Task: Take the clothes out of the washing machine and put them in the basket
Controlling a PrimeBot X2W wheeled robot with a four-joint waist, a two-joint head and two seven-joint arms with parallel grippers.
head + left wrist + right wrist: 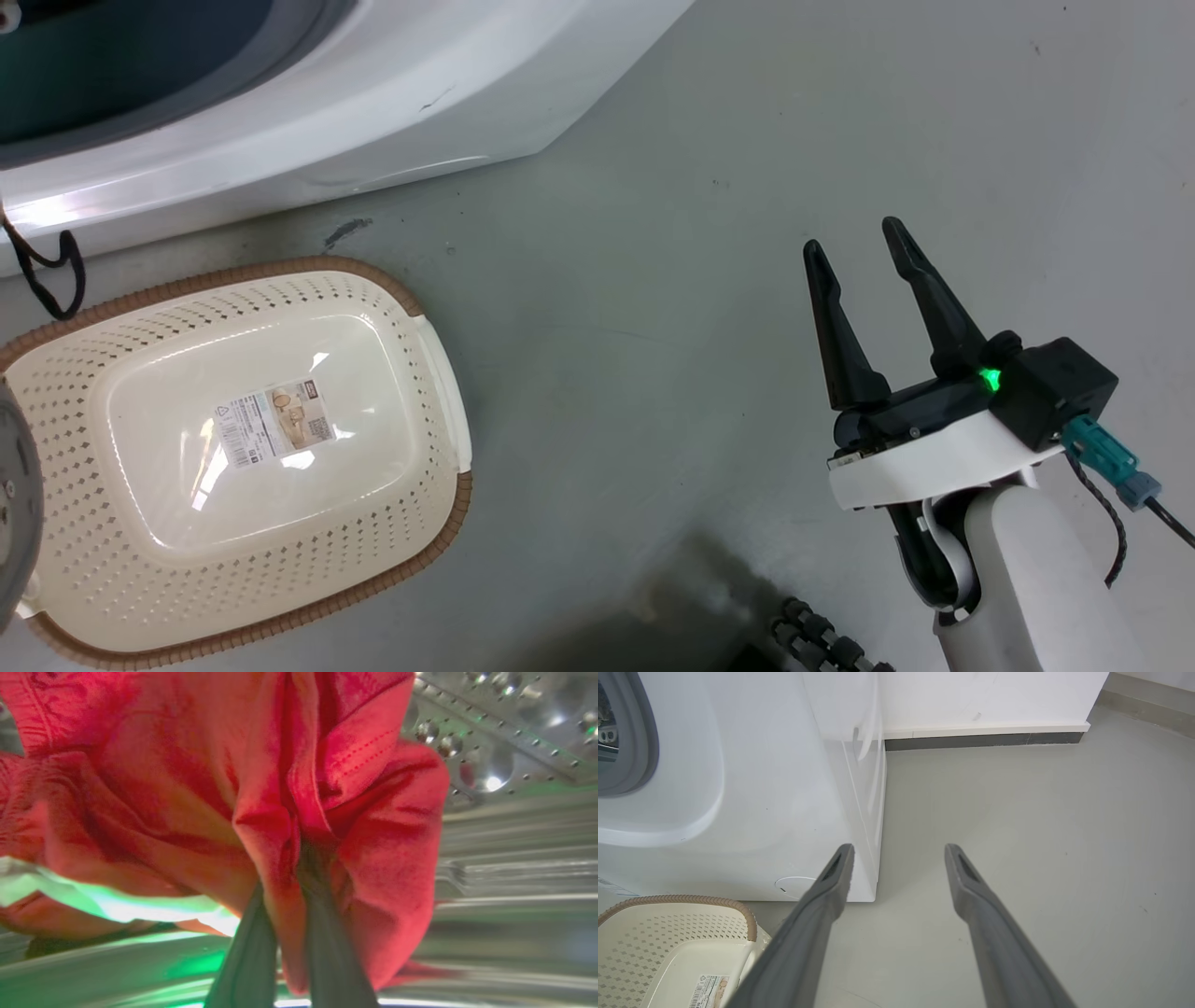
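No word or number can be read anywhere. The clearest printed thing is a white paper label stuck flat on the inside bottom of the basket. It carries a barcode, a small triangle sign and a brownish picture, with lettering too small to make out.

clothes: bright red, red dotted stitching | basket: cream, diamond-hole pattern, brown woven rim | washing machine: white, grey porthole rim | drum: silver steel, dotted with holes | floor: pale grey | right gripper: black fingers, green light
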